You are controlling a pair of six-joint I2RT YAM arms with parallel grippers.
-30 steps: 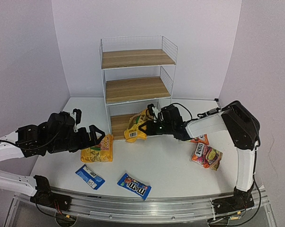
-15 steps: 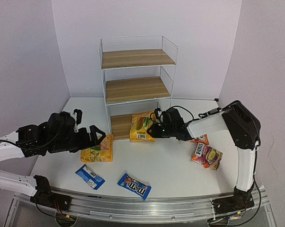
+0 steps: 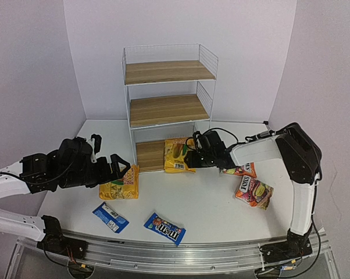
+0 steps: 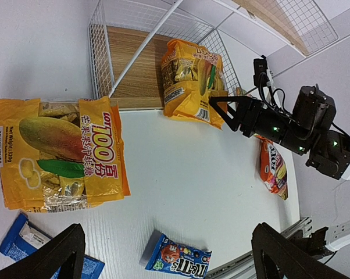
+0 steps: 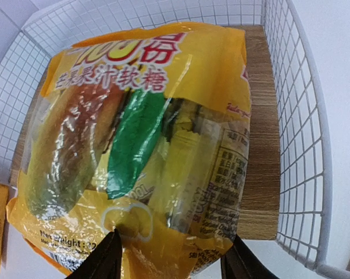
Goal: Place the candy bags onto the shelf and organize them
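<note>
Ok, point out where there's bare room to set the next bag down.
On the shelf, the top board and middle board are bare. The bottom board is free left of the yellow bag; the right pincer crowds its other side. On the table, a bare patch lies between the other yellow bag, the red bags and the blue packets.

White table (image 3: pixel 210 197) carries shelf (image 3: pixel 169 99); yellow bag (image 3: pixel 178 156) apparently overhanging bottom board (image 3: pixel 147 154); other bags (image 3: pixel 120 185) on tabletop.
</note>
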